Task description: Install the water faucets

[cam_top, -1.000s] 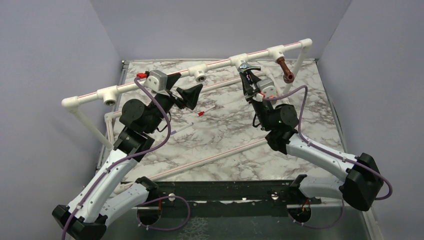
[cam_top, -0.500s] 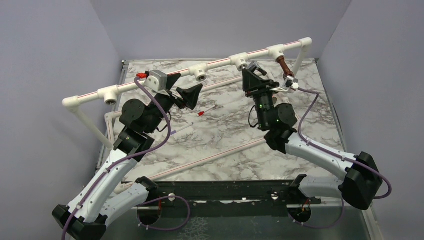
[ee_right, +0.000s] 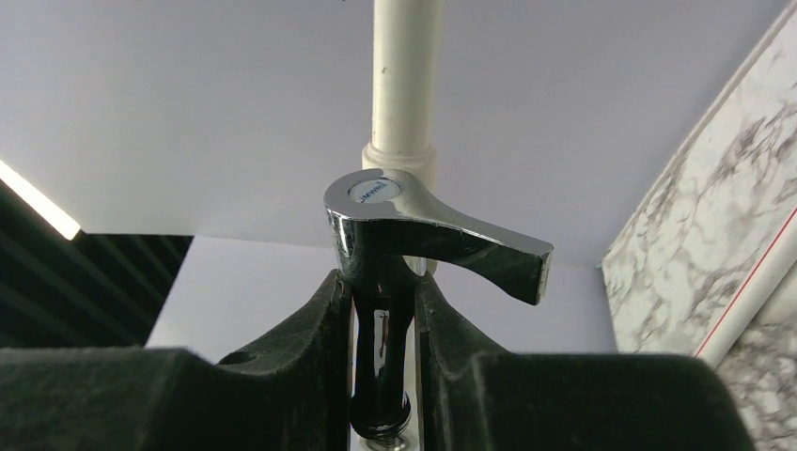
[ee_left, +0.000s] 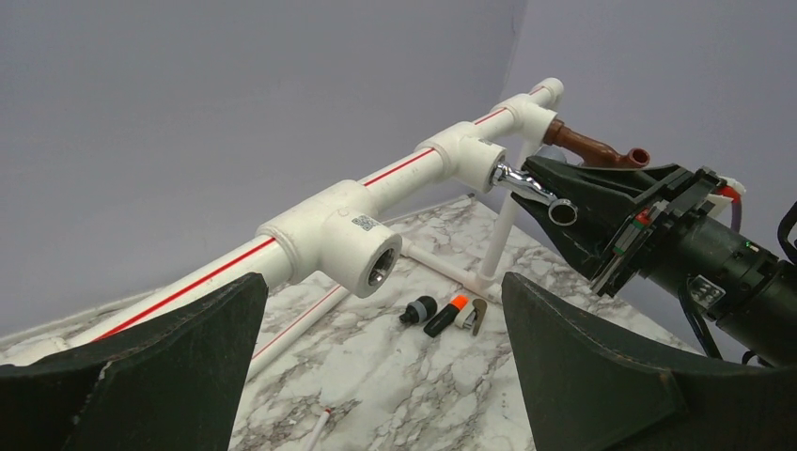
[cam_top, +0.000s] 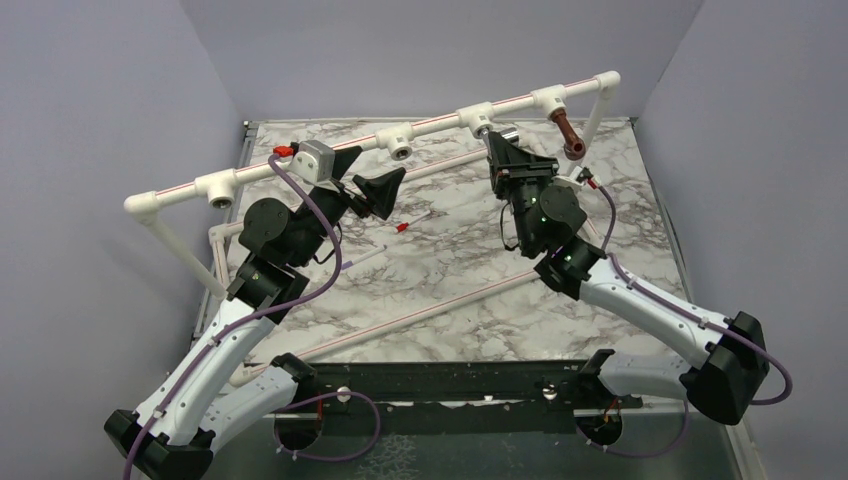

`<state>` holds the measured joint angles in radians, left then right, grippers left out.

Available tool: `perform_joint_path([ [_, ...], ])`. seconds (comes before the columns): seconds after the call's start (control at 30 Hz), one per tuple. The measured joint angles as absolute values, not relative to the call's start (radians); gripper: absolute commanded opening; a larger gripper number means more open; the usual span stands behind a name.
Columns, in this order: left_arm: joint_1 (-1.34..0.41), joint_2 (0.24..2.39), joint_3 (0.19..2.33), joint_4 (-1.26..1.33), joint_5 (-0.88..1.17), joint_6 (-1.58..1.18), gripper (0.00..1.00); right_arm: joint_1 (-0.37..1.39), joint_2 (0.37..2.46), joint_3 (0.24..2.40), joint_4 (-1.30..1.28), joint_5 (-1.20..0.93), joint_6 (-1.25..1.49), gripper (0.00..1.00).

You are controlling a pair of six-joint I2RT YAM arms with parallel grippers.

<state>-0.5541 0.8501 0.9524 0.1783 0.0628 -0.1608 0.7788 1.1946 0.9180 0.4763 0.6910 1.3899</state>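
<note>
The left claw (cam_top: 368, 176) hangs wide open above the desk (cam_top: 450, 270) and holds nothing. The right claw (ee_right: 383, 310) is closed tight on the chrome faucet (ee_right: 414, 230), whose end touches a socket of the white pipe (cam_top: 435, 125). Farther right, the brown faucet (cam_top: 568, 134) sits in the next socket.

My left arm (cam_top: 215, 345) and right arm (cam_top: 640, 300), white shells, black joints, purple cables (cam_top: 318, 215) along both, black wedge fingers (ee_left: 583, 376), grey wrist camera block (cam_top: 318, 158), red plug (cam_top: 282, 152).
</note>
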Motion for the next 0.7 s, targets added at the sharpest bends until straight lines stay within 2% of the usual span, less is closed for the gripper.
perform_joint_path([
  [0.27, -0.556, 0.85, 0.952, 0.178, 0.063, -0.16, 0.96, 0.771, 1.199, 0.928, 0.413, 0.664, 1.605, 0.01],
  [0.33, -0.558, 0.85, 0.952, 0.178, 0.063, -0.16, 0.96, 0.771, 1.198, 0.928, 0.408, 0.663, 1.621, 0.1],
  [0.4, -0.559, 0.85, 0.952, 0.178, 0.063, -0.16, 0.96, 0.771, 1.196, 0.928, 0.403, 0.661, 1.627, 0.24],
  [0.47, -0.559, 0.85, 0.952, 0.178, 0.063, -0.16, 0.96, 0.771, 1.193, 0.928, 0.396, 0.659, 1.634, 0.34],
  [0.7, -0.559, 0.85, 0.952, 0.178, 0.063, -0.16, 0.96, 0.77, 1.178, 0.918, 0.367, 0.644, 1.638, 0.54],
])
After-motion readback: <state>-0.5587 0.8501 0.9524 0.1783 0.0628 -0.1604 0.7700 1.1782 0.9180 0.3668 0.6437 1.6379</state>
